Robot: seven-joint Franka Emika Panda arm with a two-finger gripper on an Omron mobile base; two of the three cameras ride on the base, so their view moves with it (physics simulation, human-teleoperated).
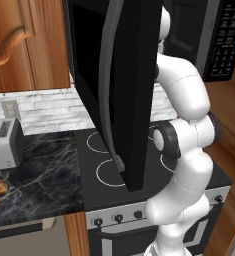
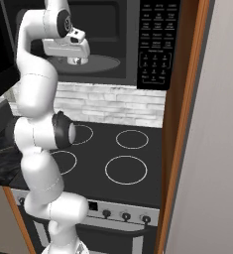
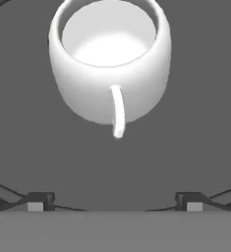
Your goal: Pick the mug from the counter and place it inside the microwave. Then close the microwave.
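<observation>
Jaws of the dark two-finger gripper (image 3: 114, 204) are seen spread wide, gripping nothing. Just ahead, the small squat white mug (image 3: 109, 59) is set upright on the grey round turntable (image 3: 195, 138) inside the large black microwave (image 2: 152, 44), whose door (image 1: 114, 85) is swung open.

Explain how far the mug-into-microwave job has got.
Done: the mug stands upright on the microwave's turntable. In hand: the gripper is open, fingers apart and clear of the mug. Left: pulling out and shutting the door, which stands wide open.
</observation>
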